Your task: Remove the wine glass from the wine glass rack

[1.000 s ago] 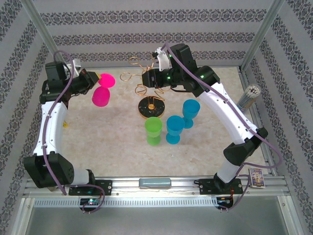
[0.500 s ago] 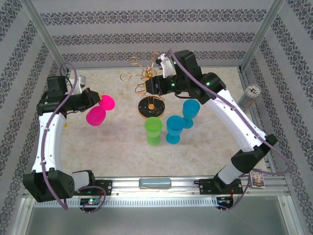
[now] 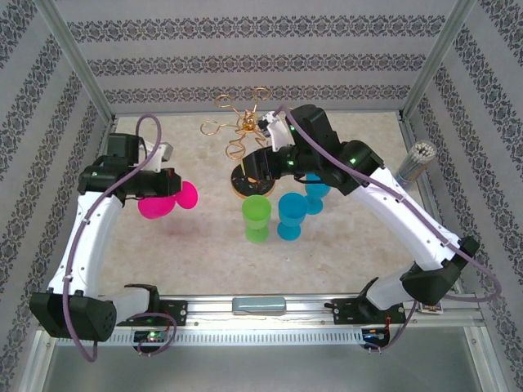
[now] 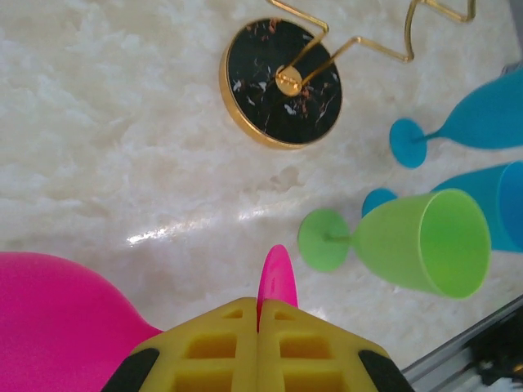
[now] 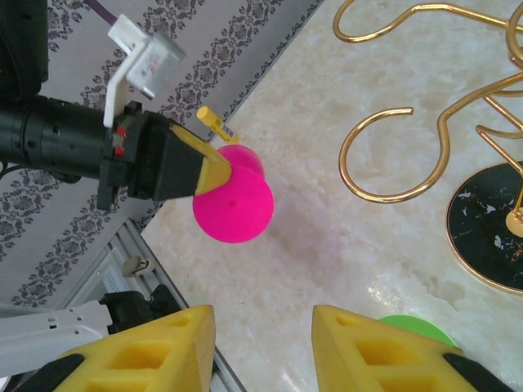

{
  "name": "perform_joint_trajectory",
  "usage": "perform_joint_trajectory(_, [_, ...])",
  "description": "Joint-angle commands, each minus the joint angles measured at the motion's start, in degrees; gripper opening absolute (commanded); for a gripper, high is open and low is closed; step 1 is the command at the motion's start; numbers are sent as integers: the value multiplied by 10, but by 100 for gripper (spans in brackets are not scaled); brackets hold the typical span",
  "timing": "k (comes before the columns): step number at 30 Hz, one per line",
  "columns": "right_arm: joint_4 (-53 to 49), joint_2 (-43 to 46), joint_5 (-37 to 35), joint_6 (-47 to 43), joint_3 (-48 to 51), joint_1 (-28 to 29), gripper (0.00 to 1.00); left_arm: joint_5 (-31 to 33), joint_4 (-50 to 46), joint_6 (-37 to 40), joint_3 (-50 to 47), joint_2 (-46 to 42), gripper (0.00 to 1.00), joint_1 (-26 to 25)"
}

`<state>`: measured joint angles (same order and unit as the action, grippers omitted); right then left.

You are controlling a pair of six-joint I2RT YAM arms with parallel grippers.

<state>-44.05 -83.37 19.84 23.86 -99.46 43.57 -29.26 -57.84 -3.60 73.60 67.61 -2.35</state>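
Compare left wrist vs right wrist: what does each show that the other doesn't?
Left wrist, not right: two blue plastic wine glasses, and the green plastic wine glass whole. Right wrist, not left: the open right hand, the looped arms of the gold wire wine glass rack, the patterned wall. Both: the left hand shut on the pink plastic wine glass, the rack's round dark base, the marbled tabletop.

**Top view** looked down from above and behind the arm bases, taking in the whole table (image 3: 204, 245). **Left wrist view** looked steeply down, well above the table, with the rack base (image 4: 253, 90) at 12 o'clock. **Right wrist view** slanted down toward the pink glass (image 5: 233, 204), with the rack base at 3 o'clock. All three views shared the rack base.
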Motion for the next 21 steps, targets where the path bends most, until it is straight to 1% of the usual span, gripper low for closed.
perform_joint_trajectory(1, [11, 22, -14, 2, 13, 10, 37, 99, -34, 64, -10, -25, 0, -60])
perform_joint_trajectory(3, [11, 29, -15, 2, 17, 12, 37, 140, -44, 81, -14, -27, 0, -97])
perform_joint_trajectory(5, [11, 35, -13, 3, 25, 15, 37, 168, -44, 95, -26, -36, 0, -131])
perform_joint_trajectory(10, [23, 59, 8, 14, 52, 11, 38, 227, -41, 116, -54, -58, 0, -193])
perform_joint_trajectory(13, [17, 70, 16, 20, 59, 1, 38, 274, -46, 130, -68, -63, 0, -236])
perform_joint_trajectory(17, [23, 89, 44, 34, 76, -24, 38, 356, -57, 147, -87, -66, 0, -304])
perform_joint_trajectory(21, [23, 107, 51, 34, 84, -41, 38, 406, -70, 160, -89, -62, 0, -354])
